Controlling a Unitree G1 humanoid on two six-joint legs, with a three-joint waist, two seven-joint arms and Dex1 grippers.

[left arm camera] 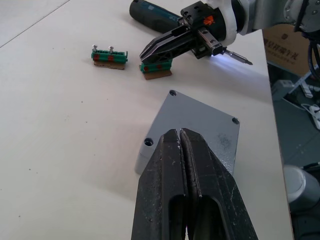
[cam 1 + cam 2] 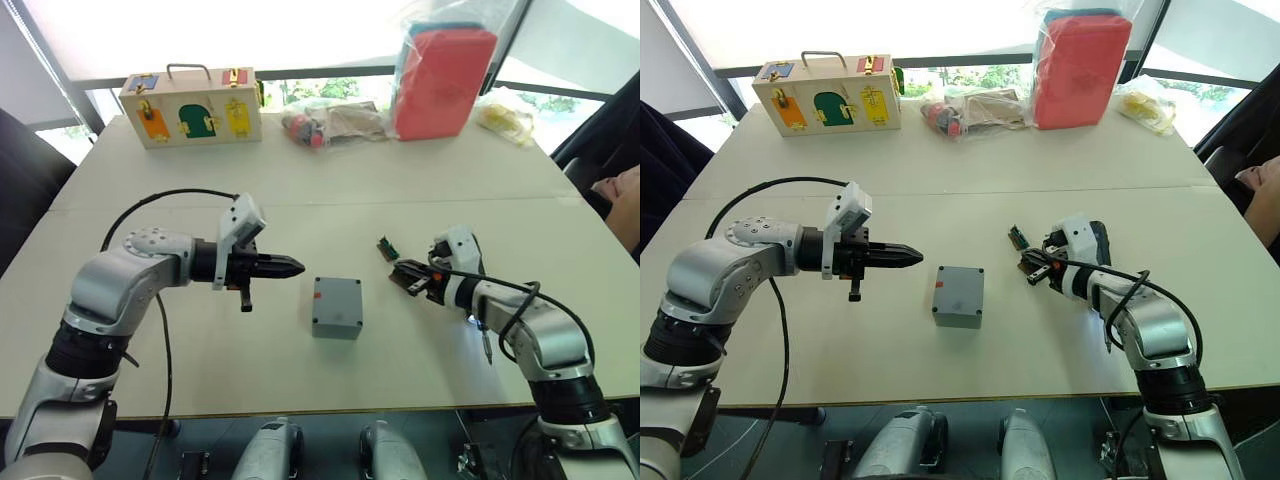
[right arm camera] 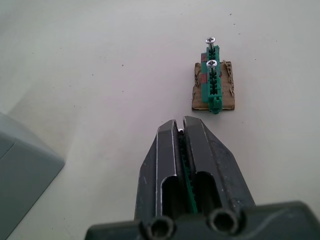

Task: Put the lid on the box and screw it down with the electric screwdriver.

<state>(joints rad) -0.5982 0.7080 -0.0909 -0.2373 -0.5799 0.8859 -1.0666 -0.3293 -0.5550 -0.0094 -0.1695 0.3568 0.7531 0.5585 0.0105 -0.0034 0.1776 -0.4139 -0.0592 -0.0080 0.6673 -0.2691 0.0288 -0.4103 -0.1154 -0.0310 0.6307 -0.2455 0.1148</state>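
So lid (image 1: 200, 122) sits on box (image 2: 336, 307), rigid light plastic, slick; left gripper (image 2: 292, 266) pinched empty at its 9 o'clock, right gripper (image 2: 407, 277) clamps a screw in a green strip (image 1: 156, 66), so steady the box by its side walls

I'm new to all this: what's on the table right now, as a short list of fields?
box: grey, mid-table, lid on it
screwdriver: lies on the table, tip lit, beside the right gripper
left gripper: shut, empty, hovers left of the box
right gripper: shut on a screw in a green holder
second holder: green, holds two screws, lies apart
far edge: wooden box, red bag
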